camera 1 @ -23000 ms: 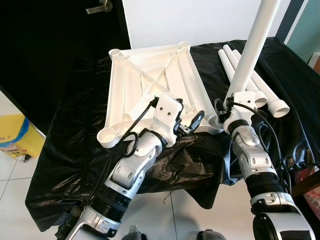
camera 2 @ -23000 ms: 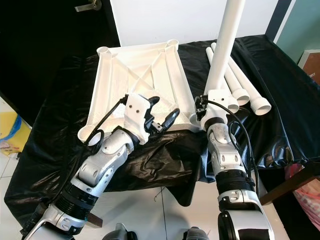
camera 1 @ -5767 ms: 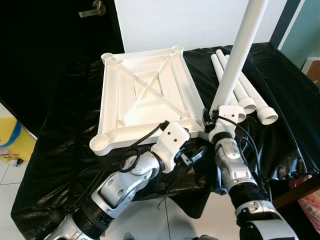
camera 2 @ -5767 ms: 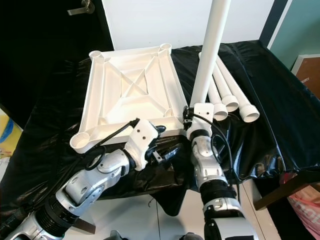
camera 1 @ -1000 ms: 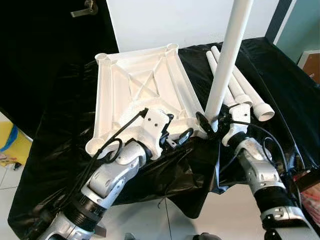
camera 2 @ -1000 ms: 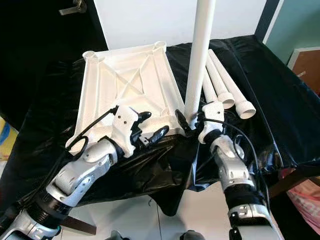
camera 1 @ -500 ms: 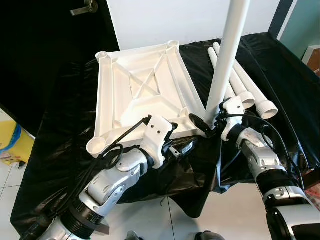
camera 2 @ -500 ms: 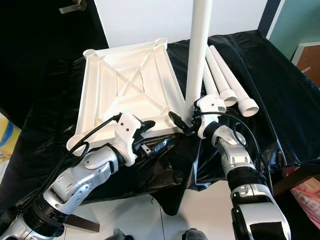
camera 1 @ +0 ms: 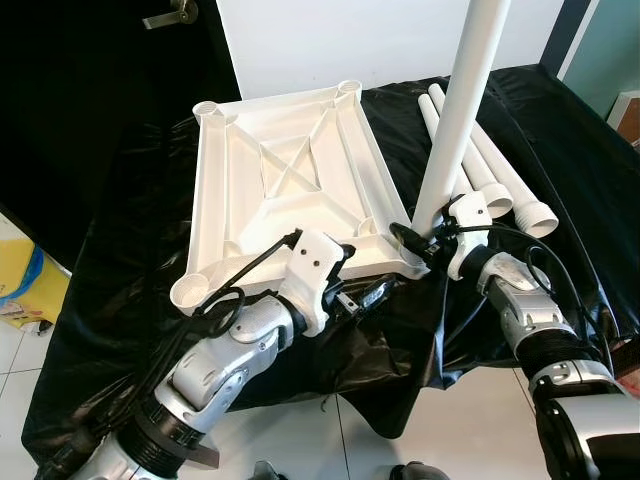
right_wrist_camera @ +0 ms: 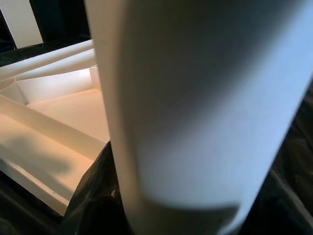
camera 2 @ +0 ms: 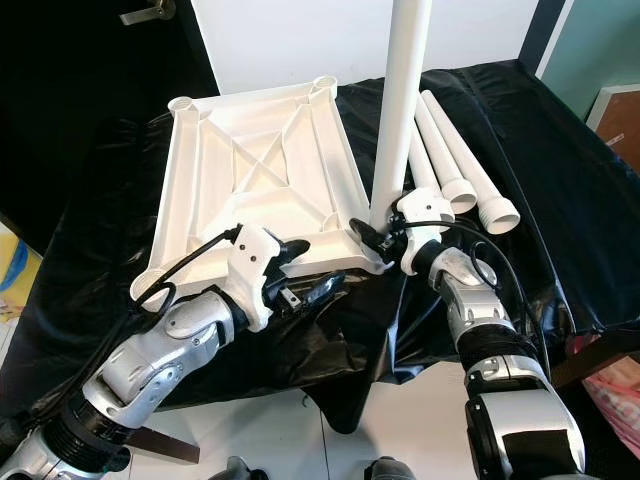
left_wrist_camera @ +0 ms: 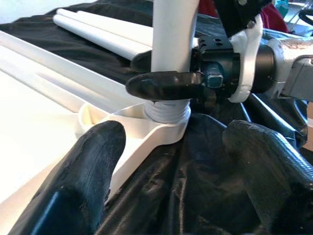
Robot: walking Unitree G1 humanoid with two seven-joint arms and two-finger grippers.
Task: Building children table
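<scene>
Left wrist view: right pincer (left_wrist_camera: 168, 73) clamped on upright leg (camera 1: 455, 115) seated in tabletop (camera 1: 275, 190) corner socket; left pincer (camera 1: 365, 290) spread wide, empty.

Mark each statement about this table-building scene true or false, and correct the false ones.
1. The white tabletop lies upside down on the black cloth, its ribbed underside facing up. True.
2. The right gripper is shut on the upright leg just above the corner socket. True.
3. All four legs are already fitted. False: one leg stands in a corner socket; the spare legs lie on the cloth beside the tabletop.
4. The left gripper is shut on the upright leg. False: it is open, near the tabletop's near edge, holding nothing.
5. The upright leg stands at the near right corner of the tabletop. True.
</scene>
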